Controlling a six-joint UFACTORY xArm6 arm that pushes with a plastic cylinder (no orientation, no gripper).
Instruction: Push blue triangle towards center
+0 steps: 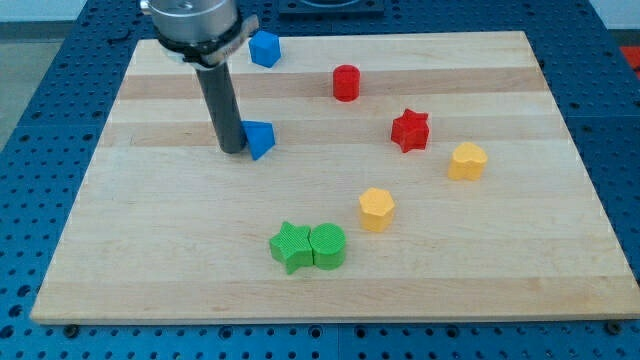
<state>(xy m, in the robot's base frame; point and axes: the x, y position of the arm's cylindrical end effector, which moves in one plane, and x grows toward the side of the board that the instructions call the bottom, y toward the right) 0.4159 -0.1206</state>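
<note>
My rod comes down from the view's top left, w/ my tip [232, 150] planted on the wooden board [150, 270] in its left-centre area. No jaws on this rig, just a plain dark rod, so nothing is gripped; the tip looks to be touching, or as good as touching, the left face of the blue triangle [260, 138]. That triangle sits just right of the tip, left of board centre and a bit toward the view's top. Another blue block [264, 48], shape not clear (blocky, angular), lies near the top edge, just right of my rod's housing, well apart from the triangle. Lower down, near the view's bottom centre: green star [290, 246] & green cylinder [328, 246] side by side, touching, star on the left. Moving right: red cylinder [346, 82] toward the top, upright, on its own. Yellow block [377, 209], approx hexagonal, sits right of & a little above the green pair, not touching them. Red star [410, 130] is further right, mid-height. Last, a 2nd yellow block [468, 160], shape hard to call, near the red star on its lower right, w/ a gap between. Blue perforated table [40, 120] shows around the board.
</note>
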